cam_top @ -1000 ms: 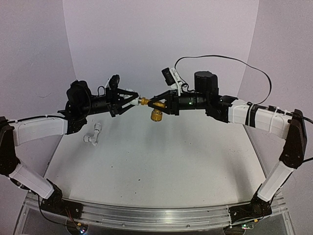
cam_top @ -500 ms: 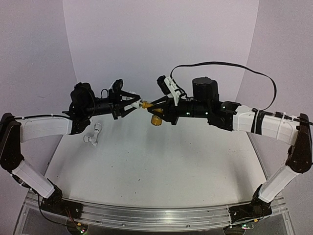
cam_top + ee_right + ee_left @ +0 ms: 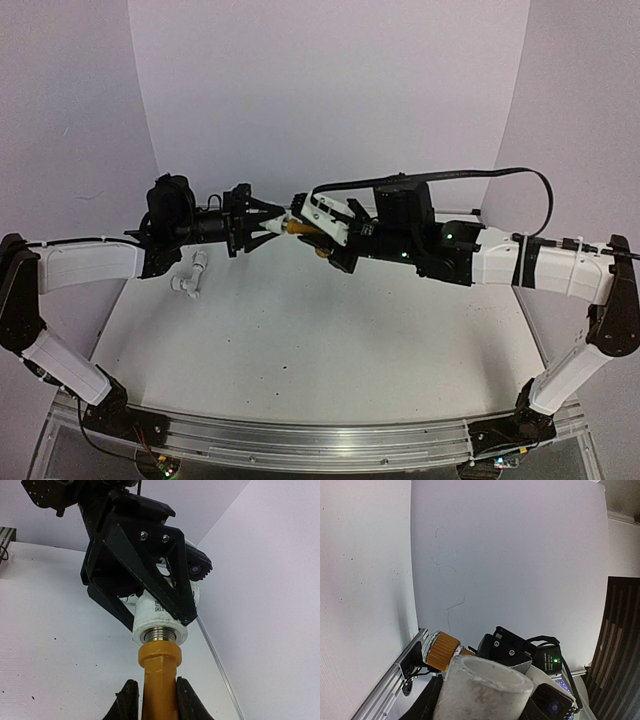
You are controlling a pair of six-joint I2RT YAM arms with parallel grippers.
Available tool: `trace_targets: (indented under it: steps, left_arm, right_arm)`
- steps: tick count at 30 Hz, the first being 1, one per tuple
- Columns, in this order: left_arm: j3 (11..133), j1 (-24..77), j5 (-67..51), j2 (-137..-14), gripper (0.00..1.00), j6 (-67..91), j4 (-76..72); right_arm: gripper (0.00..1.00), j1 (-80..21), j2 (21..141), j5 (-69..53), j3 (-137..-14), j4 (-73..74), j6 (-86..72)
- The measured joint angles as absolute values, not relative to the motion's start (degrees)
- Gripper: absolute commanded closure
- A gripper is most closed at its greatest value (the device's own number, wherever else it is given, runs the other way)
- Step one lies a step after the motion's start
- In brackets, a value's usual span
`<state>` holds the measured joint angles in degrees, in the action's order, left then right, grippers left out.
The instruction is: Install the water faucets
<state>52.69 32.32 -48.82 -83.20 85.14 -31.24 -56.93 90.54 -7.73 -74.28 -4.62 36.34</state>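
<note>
Both arms meet in mid-air above the table's far middle. My right gripper (image 3: 312, 226) is shut on the yellow-gold faucet (image 3: 159, 677), gripping its body (image 3: 300, 228). Its silvery threaded end (image 3: 160, 634) sits partly inside a stubby white pipe fitting (image 3: 162, 615). My left gripper (image 3: 272, 221) is shut on that fitting (image 3: 482, 687), its black fingers (image 3: 165, 575) clamping it from both sides. The faucet's ribbed yellow knob (image 3: 441, 651) shows in the left wrist view. The white plastic faucet (image 3: 190, 273) lies on the table at the far left, under the left arm.
The white table surface (image 3: 330, 340) has a metal rail (image 3: 300, 440) along its near edge. A black cable (image 3: 500, 185) arcs above the right arm. White backdrop walls stand behind and to both sides.
My right wrist has rolled over while holding the yellow-gold faucet, so its camera and cable swung down and left. The joined faucet and fitting stayed in place between the grippers.
</note>
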Motion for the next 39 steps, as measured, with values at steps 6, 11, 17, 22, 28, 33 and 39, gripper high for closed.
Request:
trace_targets:
  steps: [6, 11, 17, 22, 28, 33, 39]
  left_arm:
    - [52.7, 32.2, -48.7, -82.9, 1.0, 84.9, -29.7]
    - [52.7, 32.2, -45.3, -81.3, 1.0, 76.9, -28.7]
    - [52.6, 32.2, -43.2, -76.5, 1.0, 54.8, -32.4]
    - [54.6, 31.4, -48.1, -76.0, 1.0, 39.8, -35.1]
    - [62.0, 27.8, -60.1, -79.8, 1.0, 27.5, -38.1]
    - [68.8, 25.9, -66.6, -85.1, 1.0, 21.8, -39.1]
    - [73.8, 25.9, -73.5, -89.7, 1.0, 20.1, -39.4]
  right_arm:
    - [1.0, -58.7, 91.2, -2.7, -74.4, -4.7, 39.0]
    - [1.0, -53.9, 94.1, -13.9, -79.0, -1.7, 28.9]
    - [1.0, -46.7, 98.8, -40.6, -84.5, -7.2, 1.3]
    - [1.0, -43.2, 104.7, -58.9, -88.3, -18.3, -25.1]
    - [1.0, -41.5, 117.5, -73.6, -96.9, -51.1, -72.1]
    - [1.0, -40.9, 126.4, -72.4, -102.8, -72.7, -97.2]
    - [0.55, -41.1, 123.3, -67.3, -93.8, -80.6, -108.2]
